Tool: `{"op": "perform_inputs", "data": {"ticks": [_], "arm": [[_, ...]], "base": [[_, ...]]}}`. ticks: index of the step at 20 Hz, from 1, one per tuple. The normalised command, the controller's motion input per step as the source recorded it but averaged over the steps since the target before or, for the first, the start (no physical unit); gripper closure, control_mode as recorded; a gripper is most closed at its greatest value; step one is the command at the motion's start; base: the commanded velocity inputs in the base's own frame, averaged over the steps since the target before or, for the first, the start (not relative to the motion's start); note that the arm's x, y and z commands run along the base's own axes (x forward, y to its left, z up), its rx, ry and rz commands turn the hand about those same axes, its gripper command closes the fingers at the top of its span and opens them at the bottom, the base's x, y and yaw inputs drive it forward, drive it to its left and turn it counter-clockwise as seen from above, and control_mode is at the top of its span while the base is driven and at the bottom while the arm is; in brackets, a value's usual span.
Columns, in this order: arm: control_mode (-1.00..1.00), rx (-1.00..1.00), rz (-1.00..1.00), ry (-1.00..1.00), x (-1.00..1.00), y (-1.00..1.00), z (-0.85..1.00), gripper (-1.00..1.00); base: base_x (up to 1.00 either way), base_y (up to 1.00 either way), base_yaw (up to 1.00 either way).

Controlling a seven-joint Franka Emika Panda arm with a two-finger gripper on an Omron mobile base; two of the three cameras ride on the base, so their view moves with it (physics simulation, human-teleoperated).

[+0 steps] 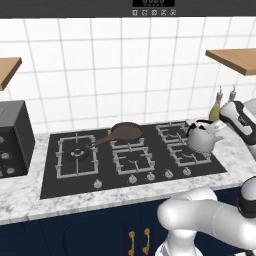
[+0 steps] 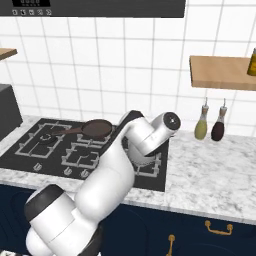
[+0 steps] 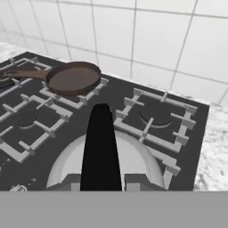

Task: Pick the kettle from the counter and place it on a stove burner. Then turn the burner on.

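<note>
- Squat shiny silver kettle [image 1: 202, 138] with dark arched handle [image 3: 100, 147] hung over the black cooktop's [image 1: 50, 172] right front burner [image 3: 127, 149].
- Tool clamped tight on the handle.
- Placing step; next, probably lower and release.

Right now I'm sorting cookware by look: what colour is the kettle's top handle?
Black; the kettle handle shows best in the hand view.
</note>
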Motion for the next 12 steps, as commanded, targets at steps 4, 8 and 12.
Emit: {"op": "perform_inputs", "data": {"ticks": [4, 8, 12], "arm": [[-1.0, 0.0, 0.03, -0.02, 0.14, 0.17, 0.0, 1.0], [-1.0, 0.0, 0.11, 0.0, 0.22, 0.0, 0.0, 1.0], [-1.0, 0.0, 0.21, 0.0, 0.23, 0.0, 0.0, 1.0]], "base": [[0.0, 0.0, 0.0], [0.0, 0.0, 0.0], [0.0, 0.0, 0.0]]}}
